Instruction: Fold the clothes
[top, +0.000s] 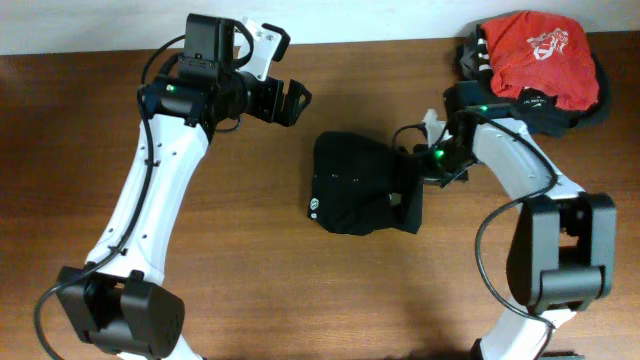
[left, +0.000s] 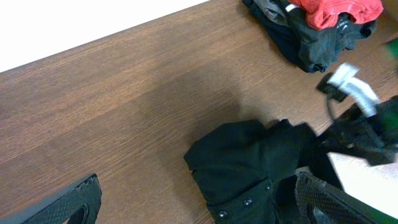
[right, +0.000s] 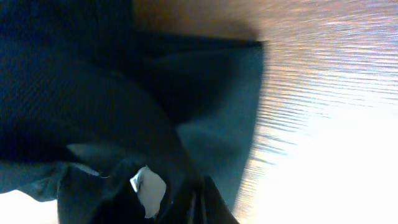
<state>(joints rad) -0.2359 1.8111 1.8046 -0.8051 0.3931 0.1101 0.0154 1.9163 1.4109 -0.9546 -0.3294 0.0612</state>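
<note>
The clothes (top: 355, 185) lie as a compact black bundle on the table (top: 230, 260), directly in front of the right gripper (top: 408, 186), which touches the bundle's nearest edge. The jaws of this gripper are pressed together; whether a fold is caught between them, the pictures do not show. The left gripper (top: 292, 102) is spread wide and empty, and the bundle is apart from it, ahead and lower. The folding looks mostly done. The edges are uneven, so some tidying, perhaps one last fold, seems to be left.

Open tabletop (top: 250, 270) spreads left of the black garment (top: 350, 190); the right arm (top: 515, 165) and a clothes pile (top: 540, 60) block its right side.
</note>
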